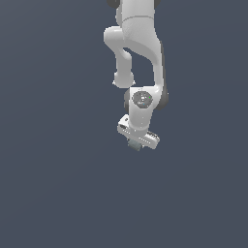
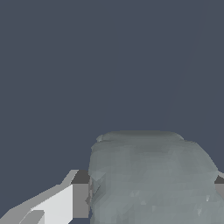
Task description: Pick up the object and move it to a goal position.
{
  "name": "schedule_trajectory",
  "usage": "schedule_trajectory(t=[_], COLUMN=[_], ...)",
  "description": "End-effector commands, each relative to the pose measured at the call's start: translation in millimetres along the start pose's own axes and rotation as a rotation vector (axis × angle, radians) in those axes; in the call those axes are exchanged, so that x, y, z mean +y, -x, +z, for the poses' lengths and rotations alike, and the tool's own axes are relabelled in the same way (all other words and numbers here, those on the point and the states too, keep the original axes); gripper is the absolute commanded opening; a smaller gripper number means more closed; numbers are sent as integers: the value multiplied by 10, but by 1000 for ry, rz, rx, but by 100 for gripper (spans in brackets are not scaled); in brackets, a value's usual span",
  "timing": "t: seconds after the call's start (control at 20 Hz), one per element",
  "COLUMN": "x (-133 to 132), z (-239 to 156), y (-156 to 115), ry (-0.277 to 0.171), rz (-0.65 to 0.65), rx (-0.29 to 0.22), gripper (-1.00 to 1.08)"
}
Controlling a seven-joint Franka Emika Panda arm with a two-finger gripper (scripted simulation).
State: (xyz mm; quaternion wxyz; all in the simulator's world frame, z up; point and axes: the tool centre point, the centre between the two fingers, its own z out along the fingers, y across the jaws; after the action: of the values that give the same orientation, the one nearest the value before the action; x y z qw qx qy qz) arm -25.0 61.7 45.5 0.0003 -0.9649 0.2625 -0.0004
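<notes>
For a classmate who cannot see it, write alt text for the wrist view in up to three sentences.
A dull grey-green rounded object fills the lower part of the picture, held between the gripper fingers, one pale finger with a dark pad pressing against its side and the edge of the other just showing opposite. Behind it is only a plain dark blue-grey background.

You see a white arm (image 1: 138, 43) with a dark grey disc on its wrist joint, against a flat slate-blue ground (image 1: 48, 184). Under the white gripper (image 1: 136, 144) sits the object (image 2: 148, 179), dull grey-green with faint mottling. The fingers (image 2: 65, 203) beside the object are white with dark grey tips.
</notes>
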Motion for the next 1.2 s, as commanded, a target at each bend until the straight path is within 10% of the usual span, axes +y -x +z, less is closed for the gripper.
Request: schedule_trajectory(t=[0.0,1.15], x=[-1,-193], z=[1,-828], y=[0,-701], ry=[0,1], rz=[0,0], rx=[0,0], gripper=[-100,-100])
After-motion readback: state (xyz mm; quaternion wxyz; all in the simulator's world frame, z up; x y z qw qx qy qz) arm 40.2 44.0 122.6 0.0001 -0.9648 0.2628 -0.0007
